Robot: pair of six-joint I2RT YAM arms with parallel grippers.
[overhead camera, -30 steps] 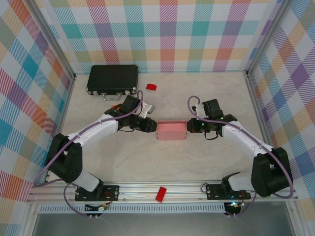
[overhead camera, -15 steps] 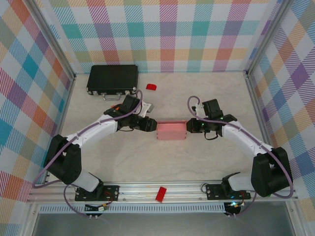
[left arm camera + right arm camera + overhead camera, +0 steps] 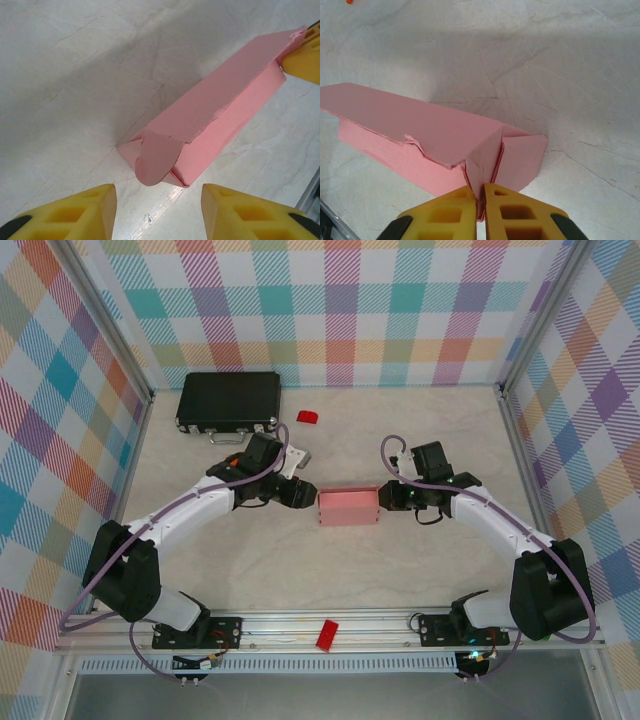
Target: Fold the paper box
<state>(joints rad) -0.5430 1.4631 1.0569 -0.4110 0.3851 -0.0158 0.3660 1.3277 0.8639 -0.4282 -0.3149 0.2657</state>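
Observation:
The pink paper box (image 3: 347,507) lies mid-table as a long folded block between my two arms. My left gripper (image 3: 303,492) stands open just off the box's left end. In the left wrist view that end (image 3: 155,160) shows a rounded flap hanging loose, and my yellow fingers (image 3: 80,212) stand apart with bare table between them. My right gripper (image 3: 386,499) is shut on the box's right end. In the right wrist view the yellow fingertips (image 3: 462,202) pinch the folded end flaps of the paper box (image 3: 445,145) together.
A black hard case (image 3: 228,401) lies at the back left. One small red block (image 3: 307,417) sits beside it and another (image 3: 326,634) rests on the front rail. Checked walls stand on three sides of the table.
My left gripper has opened and drawn back slightly from the box's left end. The right gripper and the box have stayed where they were.

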